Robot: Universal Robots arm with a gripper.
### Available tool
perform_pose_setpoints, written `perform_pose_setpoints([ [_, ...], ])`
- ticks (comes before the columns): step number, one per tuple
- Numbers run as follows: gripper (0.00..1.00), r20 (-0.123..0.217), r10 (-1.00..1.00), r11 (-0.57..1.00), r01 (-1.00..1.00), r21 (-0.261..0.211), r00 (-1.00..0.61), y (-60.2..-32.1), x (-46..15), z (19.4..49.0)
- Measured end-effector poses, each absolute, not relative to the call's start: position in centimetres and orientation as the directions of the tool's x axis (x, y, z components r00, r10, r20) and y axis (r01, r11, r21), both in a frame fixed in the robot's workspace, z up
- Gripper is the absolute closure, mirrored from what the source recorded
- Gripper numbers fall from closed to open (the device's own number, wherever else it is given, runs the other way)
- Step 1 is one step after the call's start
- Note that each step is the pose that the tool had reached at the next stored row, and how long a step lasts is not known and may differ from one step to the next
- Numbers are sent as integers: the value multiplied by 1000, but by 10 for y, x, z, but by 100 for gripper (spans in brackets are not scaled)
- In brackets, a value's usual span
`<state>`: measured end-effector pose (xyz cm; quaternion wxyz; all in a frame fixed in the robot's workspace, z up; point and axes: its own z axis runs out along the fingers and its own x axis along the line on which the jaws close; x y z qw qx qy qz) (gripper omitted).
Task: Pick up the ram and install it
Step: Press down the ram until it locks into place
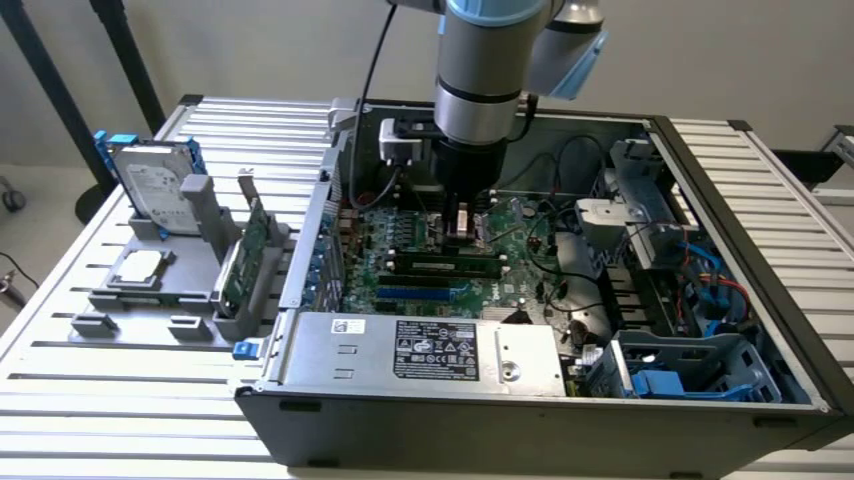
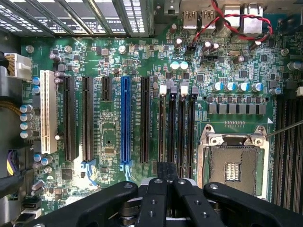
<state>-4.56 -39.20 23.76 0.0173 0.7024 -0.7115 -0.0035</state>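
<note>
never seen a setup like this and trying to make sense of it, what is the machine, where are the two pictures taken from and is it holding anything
The grey tube coming down from above is a robot arm. At its tip is a claw, lowered inside an open computer case that lies on a slatted metal table.

The exterior view comes from a camera standing off the arm, looking down into the case. The wrist view comes from a camera on the arm itself, looking along the black claw at the green motherboard, with its long black, blue and white slots.

The claw is shut, and I see nothing between its fingers.

A ram stick lies seated across the motherboard, just in front of the claw. On the exterior view's left, a grey rack holds a hard drive and a green card.
</note>
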Motion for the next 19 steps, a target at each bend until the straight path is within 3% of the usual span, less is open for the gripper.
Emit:
perform_pose_setpoints([
  [19,89,12,-1000,6,-1000,29,-5,-392,-45,228],
])
